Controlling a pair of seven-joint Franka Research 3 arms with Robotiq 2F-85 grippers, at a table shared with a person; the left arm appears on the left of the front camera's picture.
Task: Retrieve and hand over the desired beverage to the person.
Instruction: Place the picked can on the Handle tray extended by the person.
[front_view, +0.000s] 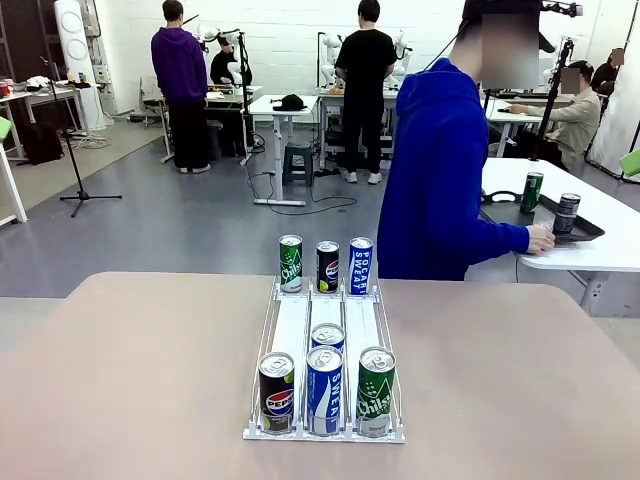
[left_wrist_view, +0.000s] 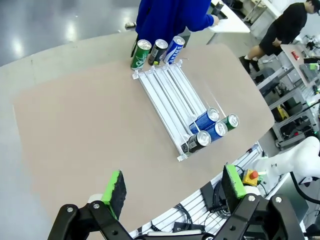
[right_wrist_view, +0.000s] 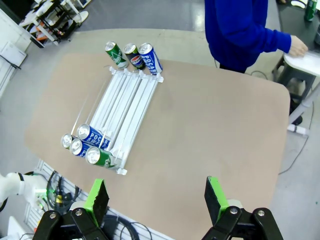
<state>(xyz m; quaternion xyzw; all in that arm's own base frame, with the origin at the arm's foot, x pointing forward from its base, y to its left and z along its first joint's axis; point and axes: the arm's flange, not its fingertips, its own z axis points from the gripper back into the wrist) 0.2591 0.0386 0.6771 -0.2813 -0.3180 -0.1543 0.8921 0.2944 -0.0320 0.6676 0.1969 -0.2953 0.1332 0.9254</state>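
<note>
1. Left gripper (left_wrist_view: 172, 192) – jaws spread, holding nothing, rack (left_wrist_view: 167, 97) ahead of it
2. Right gripper (right_wrist_view: 157, 197) – spread, empty; cans (right_wrist_view: 85, 145) ahead-left, person (right_wrist_view: 240, 30) beyond

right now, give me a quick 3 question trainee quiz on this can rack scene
1. True or false: the left gripper and right gripper are both open and empty.
2. How many cans lie in the rack's lanes?
3. Which can stands at the near end of the rack's right lane: A Pepsi, B green Chilsung can, C Pocari Sweat?

Key: 1 true. 2 four. 3 B.
</note>
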